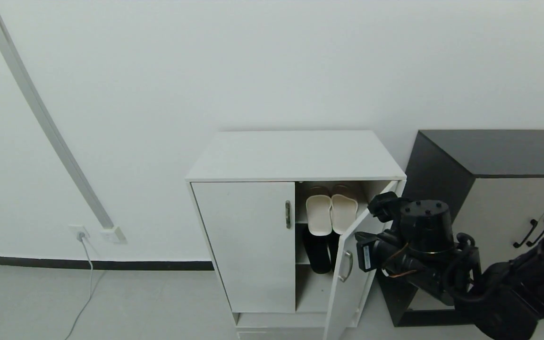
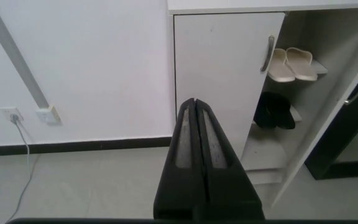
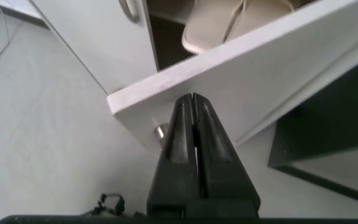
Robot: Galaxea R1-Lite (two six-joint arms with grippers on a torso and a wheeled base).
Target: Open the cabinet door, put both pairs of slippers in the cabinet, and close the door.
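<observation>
The white cabinet has its left door closed and its right door swung partly open. A pair of white slippers lies on the upper shelf, with a pair of black slippers on the shelf below. My right gripper is shut and empty, its tips at the outer face of the open door, just above the door's handle. My left gripper is shut on nothing and hangs above the floor, well short of the cabinet. Both pairs, white and black, show inside.
A black cabinet with light doors stands directly right of the white one, close behind the open door. A wall socket with a cable and a slanted conduit are at the left. Bare floor lies in front.
</observation>
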